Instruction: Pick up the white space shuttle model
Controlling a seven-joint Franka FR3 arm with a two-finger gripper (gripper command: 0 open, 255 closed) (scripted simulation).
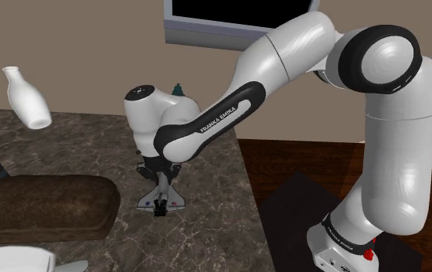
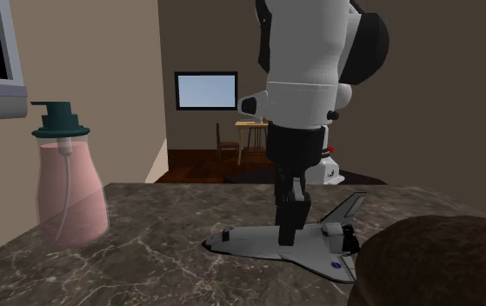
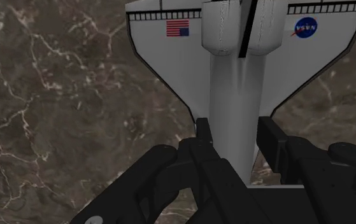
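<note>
Lying on marbled counter [image 3: 55, 95], white space shuttle model [image 3: 170, 57], tool [image 3: 234, 130] seemingly clamped on its fuselage

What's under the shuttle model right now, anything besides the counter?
Just the dark marbled countertop: the space shuttle model lies flat on it, with the gripper clasping its fuselage. The patch directly beneath the hull is covered.

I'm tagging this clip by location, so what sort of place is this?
Probably a kitchen counter in a house: a dark marbled countertop carries a pink soap dispenser and a brown bread loaf, and a chair stands in the room beyond.
</note>
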